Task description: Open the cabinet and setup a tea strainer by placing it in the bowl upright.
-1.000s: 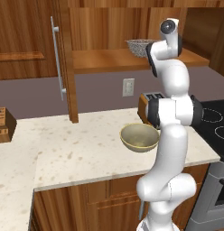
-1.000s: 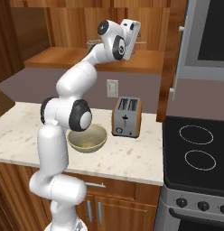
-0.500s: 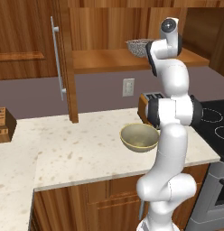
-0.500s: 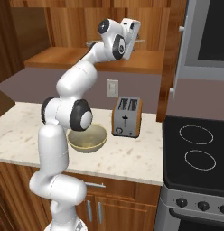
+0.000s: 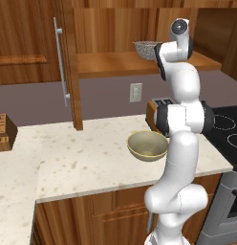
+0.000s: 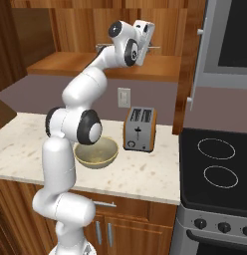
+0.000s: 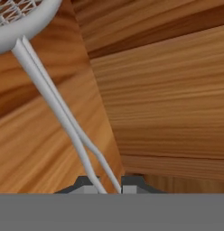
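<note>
The cabinet [image 5: 29,48] stands open, its door swung left with the silver bar handle [image 5: 60,62] showing. The grey mesh tea strainer [image 5: 146,49] rests on the cabinet's shelf [image 5: 111,64], partly hidden behind my arm in the right base view [image 6: 101,47]. My gripper [image 5: 160,50] reaches to it at shelf height. In the hand view the strainer's rim [image 7: 23,22] is at top left, and its wire handle [image 7: 64,113] runs down between my fingertips; my gripper [image 7: 106,184] is shut on it. The tan bowl [image 5: 147,145] [image 6: 95,152] sits on the counter below.
A toaster [image 6: 139,128] stands just right of the bowl against the wall. The black stove top [image 6: 215,169] lies further right, under a tall steel appliance front [image 6: 227,45]. A brown wooden block [image 5: 3,131] sits at the counter's far left.
The jaws have closed onto the strainer's wire handle. The arm and the strainer have hardly moved.
</note>
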Motion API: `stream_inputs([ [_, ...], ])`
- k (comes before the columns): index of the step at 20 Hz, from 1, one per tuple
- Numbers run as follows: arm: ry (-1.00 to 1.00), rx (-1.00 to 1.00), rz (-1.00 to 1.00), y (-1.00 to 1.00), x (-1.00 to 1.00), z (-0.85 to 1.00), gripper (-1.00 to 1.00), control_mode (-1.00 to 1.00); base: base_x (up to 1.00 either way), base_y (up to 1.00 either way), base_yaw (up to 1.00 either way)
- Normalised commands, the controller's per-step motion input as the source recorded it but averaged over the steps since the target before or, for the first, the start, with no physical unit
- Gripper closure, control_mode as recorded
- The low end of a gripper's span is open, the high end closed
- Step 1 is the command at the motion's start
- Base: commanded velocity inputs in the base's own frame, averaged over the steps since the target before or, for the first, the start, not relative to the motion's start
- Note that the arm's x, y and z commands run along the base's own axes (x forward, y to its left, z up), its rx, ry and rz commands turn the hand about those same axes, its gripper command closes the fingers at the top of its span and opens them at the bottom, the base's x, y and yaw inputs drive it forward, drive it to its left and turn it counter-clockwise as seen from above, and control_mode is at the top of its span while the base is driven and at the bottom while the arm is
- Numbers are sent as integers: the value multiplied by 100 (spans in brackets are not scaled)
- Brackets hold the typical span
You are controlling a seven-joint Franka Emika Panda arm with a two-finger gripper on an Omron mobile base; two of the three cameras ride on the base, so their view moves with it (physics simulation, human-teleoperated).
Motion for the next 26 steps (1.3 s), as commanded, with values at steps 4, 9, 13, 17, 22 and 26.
stream_inputs([
  [4, -2, 0, 0, 0, 0, 0, 100, -100, 0, 0, 0],
  [9, -6, -2, 0, 3, -7, 2, 100, -100, 0, 0, 0],
  [13, -16, -10, 0, 27, -10, 11, 100, -100, 0, 0, 0],
  [17, -12, -10, 0, 23, -2, 2, 100, -100, 0, 0, 0],
  [22, -3, -5, 0, 9, -14, 5, 100, -100, 0, 0, 0],
  [26, 0, 0, 0, 0, -49, 31, 100, -100, 0, 0, 0],
])
